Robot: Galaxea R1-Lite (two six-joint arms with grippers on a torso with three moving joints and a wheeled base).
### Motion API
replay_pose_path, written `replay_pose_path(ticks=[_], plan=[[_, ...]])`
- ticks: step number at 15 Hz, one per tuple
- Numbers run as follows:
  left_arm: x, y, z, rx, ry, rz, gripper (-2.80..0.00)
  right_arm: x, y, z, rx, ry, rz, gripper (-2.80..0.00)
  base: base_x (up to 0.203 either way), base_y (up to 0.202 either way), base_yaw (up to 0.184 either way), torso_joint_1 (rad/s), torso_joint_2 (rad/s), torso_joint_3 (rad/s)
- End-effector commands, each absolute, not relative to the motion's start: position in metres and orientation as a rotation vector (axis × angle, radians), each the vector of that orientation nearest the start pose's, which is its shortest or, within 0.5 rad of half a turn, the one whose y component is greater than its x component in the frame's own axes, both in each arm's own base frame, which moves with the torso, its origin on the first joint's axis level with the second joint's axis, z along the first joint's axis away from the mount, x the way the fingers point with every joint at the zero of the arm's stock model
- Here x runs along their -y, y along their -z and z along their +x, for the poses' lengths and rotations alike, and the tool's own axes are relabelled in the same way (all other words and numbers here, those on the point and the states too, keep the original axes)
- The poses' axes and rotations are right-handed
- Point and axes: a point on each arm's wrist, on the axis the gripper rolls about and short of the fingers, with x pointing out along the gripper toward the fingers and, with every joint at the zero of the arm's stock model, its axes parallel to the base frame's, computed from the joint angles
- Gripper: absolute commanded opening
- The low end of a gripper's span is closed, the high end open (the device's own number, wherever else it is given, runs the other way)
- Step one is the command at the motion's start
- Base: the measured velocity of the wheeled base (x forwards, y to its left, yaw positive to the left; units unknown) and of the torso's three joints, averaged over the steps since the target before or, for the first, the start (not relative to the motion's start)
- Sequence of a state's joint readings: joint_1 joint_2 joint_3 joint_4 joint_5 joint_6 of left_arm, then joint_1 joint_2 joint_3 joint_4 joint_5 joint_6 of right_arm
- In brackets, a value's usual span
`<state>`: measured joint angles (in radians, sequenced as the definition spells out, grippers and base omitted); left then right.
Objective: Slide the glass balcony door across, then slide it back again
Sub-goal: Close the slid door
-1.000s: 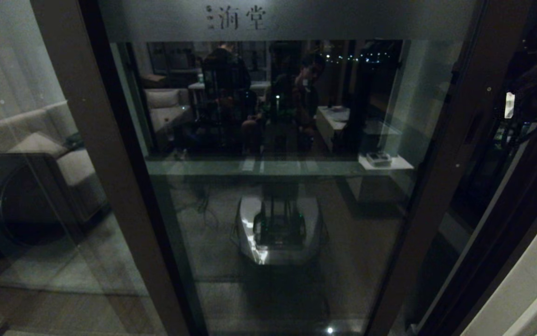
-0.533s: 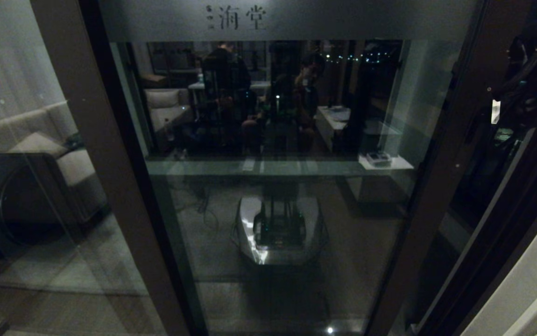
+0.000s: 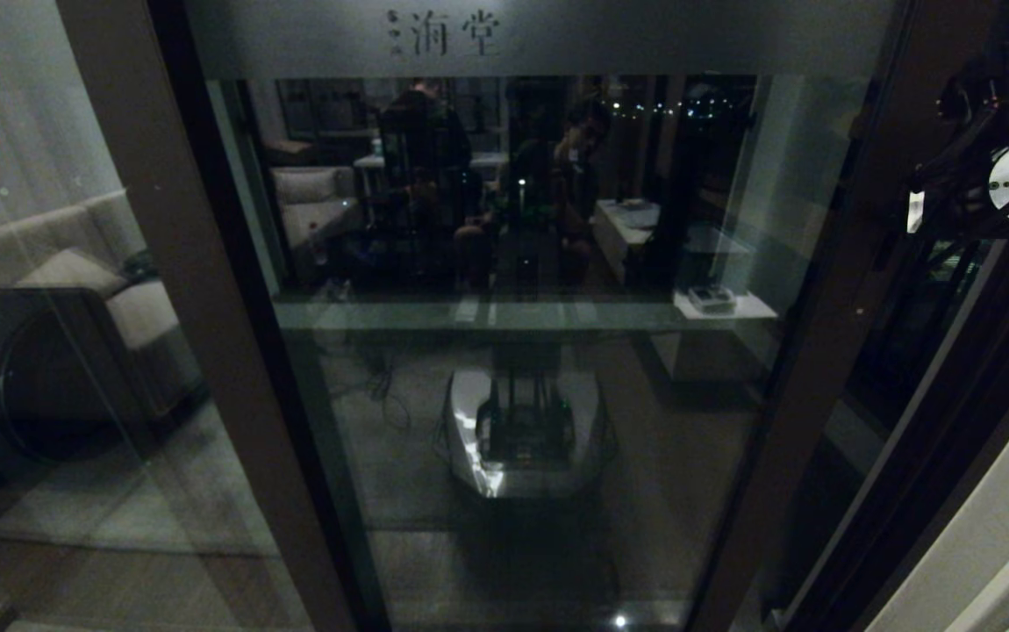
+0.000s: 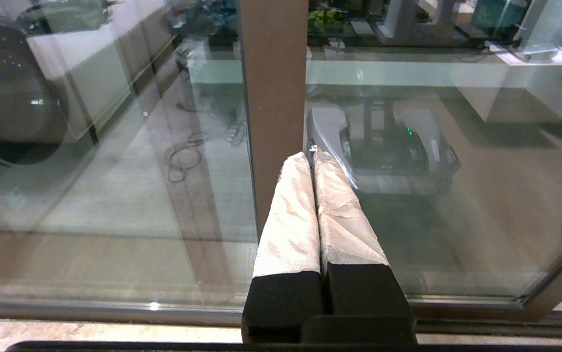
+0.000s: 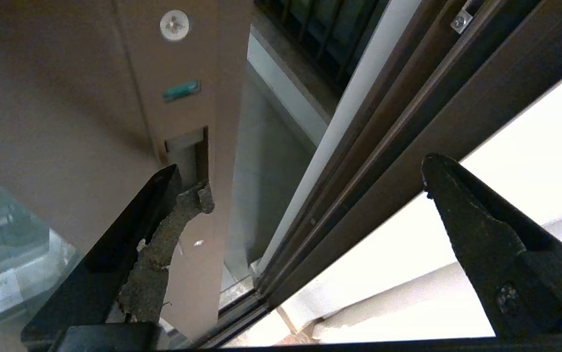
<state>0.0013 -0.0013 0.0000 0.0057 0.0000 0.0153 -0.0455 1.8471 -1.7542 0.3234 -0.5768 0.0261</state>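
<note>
The glass balcony door (image 3: 522,263) fills the middle of the head view, its frosted band with small characters across the top. Its right stile (image 3: 829,351) stands a little off the dark jamb, leaving a narrow gap. My right arm (image 3: 1000,175) hangs high beside that stile. In the right wrist view my right gripper (image 5: 300,166) is open. One finger (image 5: 129,249) lies at the stile just below the recessed handle (image 5: 188,149); the other hangs free over the white wall. My left gripper (image 4: 311,155) is shut and empty, its cloth-wrapped fingers pointing low at the left stile (image 4: 273,98).
A fixed brown-framed pane (image 3: 48,263) reflecting a sofa stands on the left. Dark frame rails (image 5: 359,171) and a white wall (image 3: 996,535) bound the right side. A black-barred window (image 5: 330,29) shows through the gap beyond the door.
My right arm has shifted left, closer to the door's right stile. The door and the left arm look unmoved.
</note>
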Motion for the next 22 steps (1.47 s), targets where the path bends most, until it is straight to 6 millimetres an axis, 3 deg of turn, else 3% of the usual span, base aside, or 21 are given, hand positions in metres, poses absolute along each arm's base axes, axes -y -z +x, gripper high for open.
replay_pose_path(ticks=[1, 13, 22], plan=[[0.0, -0.074, -0.023, -0.006, -0.001, 0.015, -2.8, 0.031, -0.303, 0.358, -0.41, 0.628, -0.087, 0.0, 0.0, 0.0, 0.0, 0.0, 0.0, 0.0], [0.0, -0.074, -0.023, -0.006, -0.001, 0.015, -2.8, 0.042, -0.3, 0.369, -0.392, 0.654, -0.091, 0.0, 0.0, 0.0, 0.0, 0.0, 0.0, 0.0], [0.0, -0.074, -0.023, -0.006, -0.001, 0.015, -2.8, 0.062, -0.298, 0.378, -0.389, 0.702, -0.092, 0.0, 0.0, 0.0, 0.0, 0.0, 0.0, 0.0]])
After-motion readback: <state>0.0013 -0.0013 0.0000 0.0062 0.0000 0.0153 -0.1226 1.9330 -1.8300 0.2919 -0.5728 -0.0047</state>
